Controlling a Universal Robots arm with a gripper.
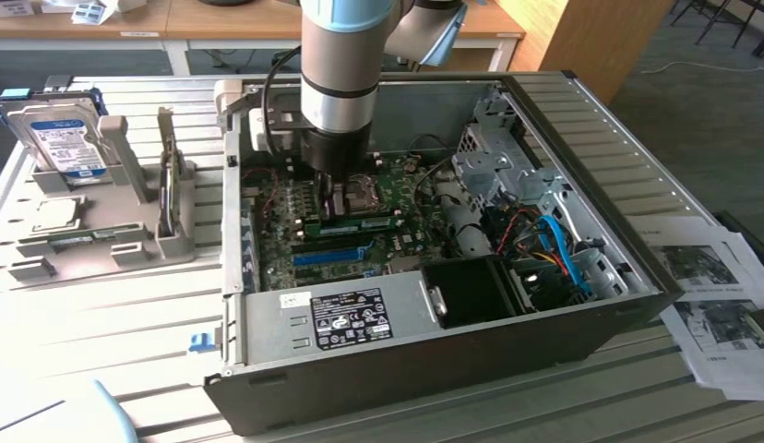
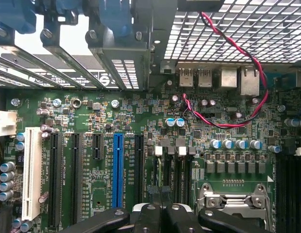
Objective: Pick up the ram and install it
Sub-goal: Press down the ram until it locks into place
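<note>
Gripper (image 1: 337,196) pressed together over ram (image 1: 357,223) inside open PC case (image 1: 419,369) (slatted table (image 1: 112,305), office room).

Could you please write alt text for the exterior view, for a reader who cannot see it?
A robot arm reaches down into an open computer case, its shut gripper over the motherboard just above the ram. On the exterior view's left, a grey holder carries a hard drive.

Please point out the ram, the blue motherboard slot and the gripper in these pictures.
ram (image 1: 357,222): exterior view, middle of the green stick.
blue motherboard slot (image 2: 118,170): wrist view, middle of the slot.
gripper (image 2: 160,213): wrist view, between the black fingertips.
</note>
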